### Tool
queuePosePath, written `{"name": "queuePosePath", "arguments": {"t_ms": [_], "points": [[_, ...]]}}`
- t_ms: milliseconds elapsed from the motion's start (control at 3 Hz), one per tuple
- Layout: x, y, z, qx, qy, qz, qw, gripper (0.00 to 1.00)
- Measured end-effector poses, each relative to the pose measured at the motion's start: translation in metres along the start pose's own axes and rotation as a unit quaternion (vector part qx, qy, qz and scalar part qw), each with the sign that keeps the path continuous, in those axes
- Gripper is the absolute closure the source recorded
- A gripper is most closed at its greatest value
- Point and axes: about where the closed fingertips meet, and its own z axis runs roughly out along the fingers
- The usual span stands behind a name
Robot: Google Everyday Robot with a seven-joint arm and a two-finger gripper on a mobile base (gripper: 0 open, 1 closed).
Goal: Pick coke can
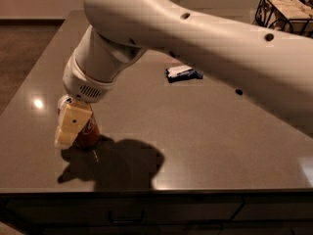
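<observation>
The coke can [90,132], red-orange with white script, stands upright on the dark grey table [205,141] near its front left corner. My gripper [73,125], cream-coloured at the end of the big white arm [195,38], is down at the can's left side, right against it and covering part of it. The can's base seems to rest on the table, with the arm's shadow spreading to its right.
A flat dark snack packet [182,73] lies further back on the table, mid-right. A black wire basket [286,11] with a light object in it stands at the far right corner. The table's front edge runs just below the can.
</observation>
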Motion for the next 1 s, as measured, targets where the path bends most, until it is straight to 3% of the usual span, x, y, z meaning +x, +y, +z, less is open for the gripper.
{"name": "queuePosePath", "arguments": {"t_ms": [1000], "points": [[0.000,-0.017,-0.034,-0.012,-0.021,-0.004,0.9997,0.82]]}}
